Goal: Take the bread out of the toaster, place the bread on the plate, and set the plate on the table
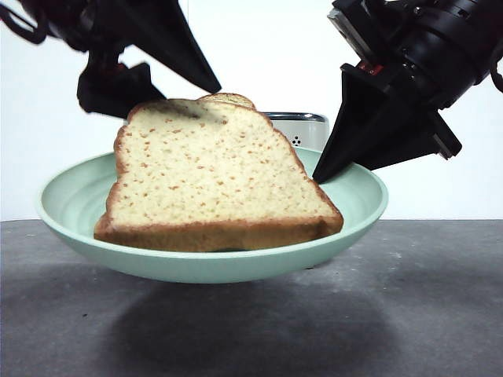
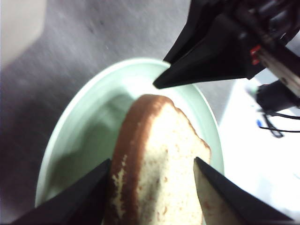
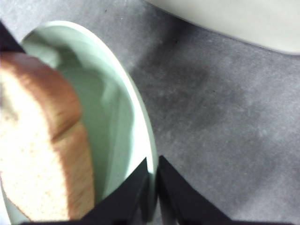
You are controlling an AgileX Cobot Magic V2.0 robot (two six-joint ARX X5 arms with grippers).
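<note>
The bread [image 1: 212, 177] lies tilted in the mint-green plate [image 1: 71, 204], crust edge toward the front. The plate hangs above the table [image 1: 440, 314] with its shadow underneath. My right gripper [image 1: 321, 177] is shut on the plate's right rim, as the right wrist view [image 3: 152, 161] shows with the rim [image 3: 140, 122] between its jaws. My left gripper [image 2: 152, 161] is open and straddles the bread [image 2: 159, 173] at its domed top. In the front view it [image 1: 189, 90] is at the top left. The toaster [image 1: 302, 127] stands behind the plate, mostly hidden.
A second slice's low rounded top [image 1: 232, 99] peeks out behind the bread. A white wall stands behind the table. A pale cream surface [image 3: 234, 18] lies beyond the plate in the right wrist view.
</note>
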